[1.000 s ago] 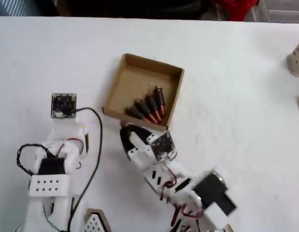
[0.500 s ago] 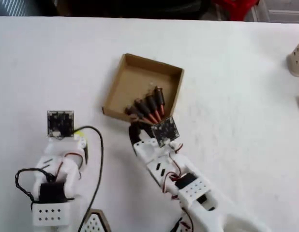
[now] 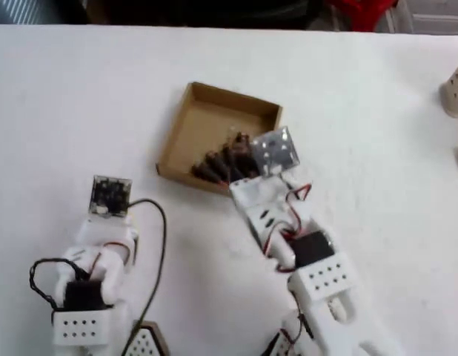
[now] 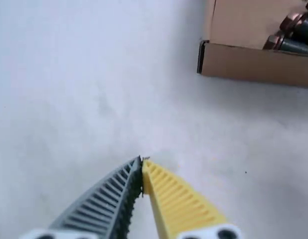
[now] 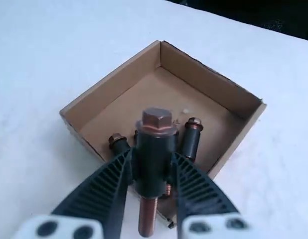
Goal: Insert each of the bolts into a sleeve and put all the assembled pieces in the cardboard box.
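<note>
Now the right gripper point(image 5: 151, 157) — clamped on a sleeved bolt point(image 5: 155, 142) — has swung over the box point(image 5: 211, 82), ready to drop; the left gripper point(image 4: 141, 162) rests pressed together.

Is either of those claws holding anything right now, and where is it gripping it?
The right gripper clamps an assembled bolt by its dark sleeve, over the cardboard box. The left gripper is shut on nothing.

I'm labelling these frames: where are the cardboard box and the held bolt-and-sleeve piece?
cardboard box point(image 5: 214, 87): right wrist view, inside of its far wall.
held bolt-and-sleeve piece point(image 5: 153, 159): right wrist view, dark sleeve body.
</note>
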`<state>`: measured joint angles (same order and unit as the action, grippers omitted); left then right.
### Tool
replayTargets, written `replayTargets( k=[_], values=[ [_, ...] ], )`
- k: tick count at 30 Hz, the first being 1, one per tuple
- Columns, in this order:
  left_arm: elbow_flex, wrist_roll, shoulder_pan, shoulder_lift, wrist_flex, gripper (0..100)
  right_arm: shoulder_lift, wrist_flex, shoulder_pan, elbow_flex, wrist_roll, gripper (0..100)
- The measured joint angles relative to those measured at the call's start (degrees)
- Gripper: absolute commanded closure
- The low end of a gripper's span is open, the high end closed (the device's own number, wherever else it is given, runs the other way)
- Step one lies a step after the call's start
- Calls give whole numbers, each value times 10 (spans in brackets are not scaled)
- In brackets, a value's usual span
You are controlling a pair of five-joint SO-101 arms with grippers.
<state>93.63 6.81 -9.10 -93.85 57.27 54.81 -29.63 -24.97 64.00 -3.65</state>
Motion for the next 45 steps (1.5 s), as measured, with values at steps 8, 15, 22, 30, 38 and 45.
replayTargets(
  k=[8,15,22,30,38,45],
  values=[
    [0,25,0,0,4,980,-214,0,23,-183,-5,981],
    [11,32,17,-1,5,980,-410,0,72,-341,-5,981],
    [18,65,28,-1,5,980,-613,-69,94,-503,-5,981],
    [18,65,28,-1,5,980,-791,-131,98,-649,-5,981],
    [18,65,28,-1,5,980,-832,-151,111,-689,-11,949],
    [18,65,28,-1,5,980,-833,-208,107,-696,-91,818]
  ],
)
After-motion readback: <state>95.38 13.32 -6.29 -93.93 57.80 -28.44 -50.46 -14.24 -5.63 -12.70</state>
